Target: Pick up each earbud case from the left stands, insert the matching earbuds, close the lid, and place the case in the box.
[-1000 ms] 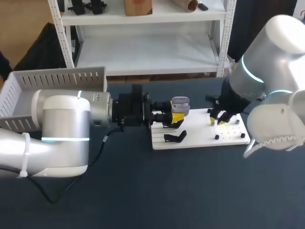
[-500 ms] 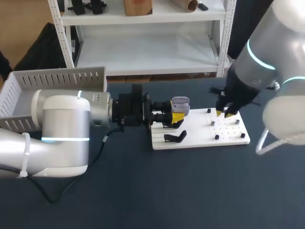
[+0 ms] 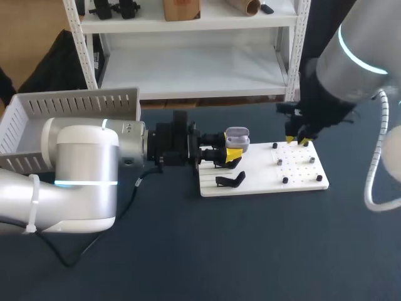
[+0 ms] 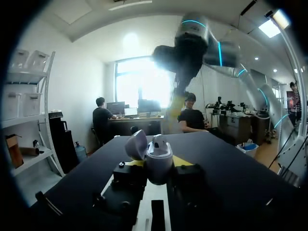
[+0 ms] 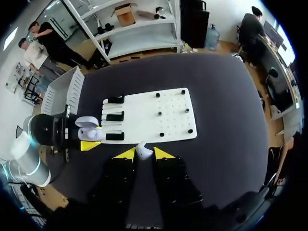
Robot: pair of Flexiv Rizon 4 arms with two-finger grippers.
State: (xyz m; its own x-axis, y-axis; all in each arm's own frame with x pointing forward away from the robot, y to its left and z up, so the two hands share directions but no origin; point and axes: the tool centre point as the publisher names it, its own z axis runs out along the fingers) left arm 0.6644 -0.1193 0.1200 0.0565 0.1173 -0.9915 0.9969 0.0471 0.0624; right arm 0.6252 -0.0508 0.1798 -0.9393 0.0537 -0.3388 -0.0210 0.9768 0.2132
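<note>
From above, the left gripper (image 3: 229, 154) squeezes the earbud case (image 3: 237, 134) (its lid is up) over the left end of the white board (image 3: 263, 179). The right gripper (image 3: 298, 140) hangs over the board's far right corner.

In the left wrist view, the earbud case (image 4: 155, 153) sits tight between the fingers.

In the right wrist view, the right gripper (image 5: 143, 155) pinches a small white earbud (image 5: 143, 149) above the white board (image 5: 144, 108).
</note>
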